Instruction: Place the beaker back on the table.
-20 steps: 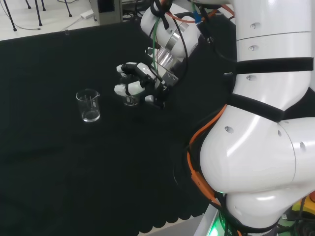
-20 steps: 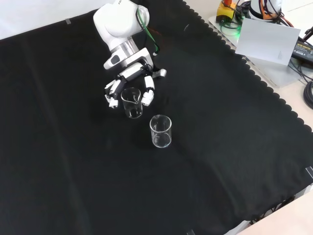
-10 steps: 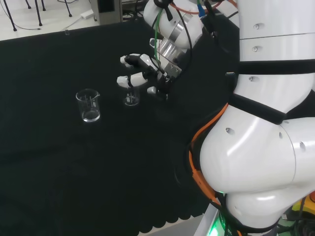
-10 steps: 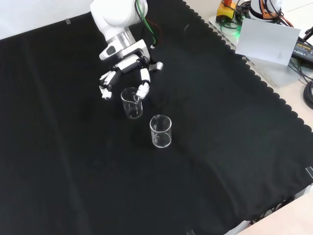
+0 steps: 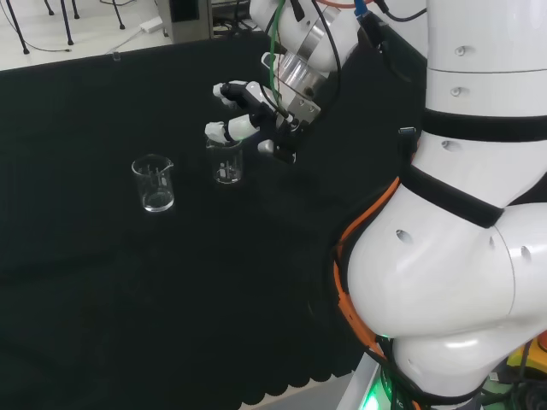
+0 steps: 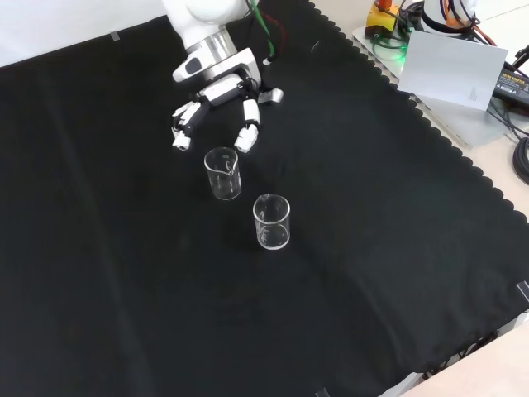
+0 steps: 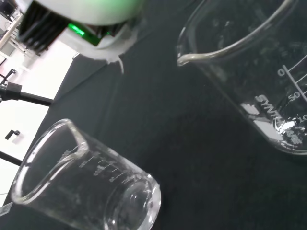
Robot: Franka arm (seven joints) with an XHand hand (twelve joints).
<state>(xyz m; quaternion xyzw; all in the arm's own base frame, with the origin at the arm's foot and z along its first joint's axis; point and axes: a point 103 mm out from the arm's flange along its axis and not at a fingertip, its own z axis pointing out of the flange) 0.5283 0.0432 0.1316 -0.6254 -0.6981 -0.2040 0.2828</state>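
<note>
The beaker (image 6: 223,173) stands upright on the black cloth (image 6: 124,273), well in from every edge and toward its far side in the front view, and you can count two clear beakers in all: this one on the left and a second beaker (image 6: 272,222) just to its right and nearer the front edge. You'll see printed graduation marks and lettering on both in the wrist view, which I leave unread. The hand (image 6: 216,97) hangs above and just behind the left beaker with its fingers (image 6: 246,132) spread apart and partly bent, touching no glass.
</note>
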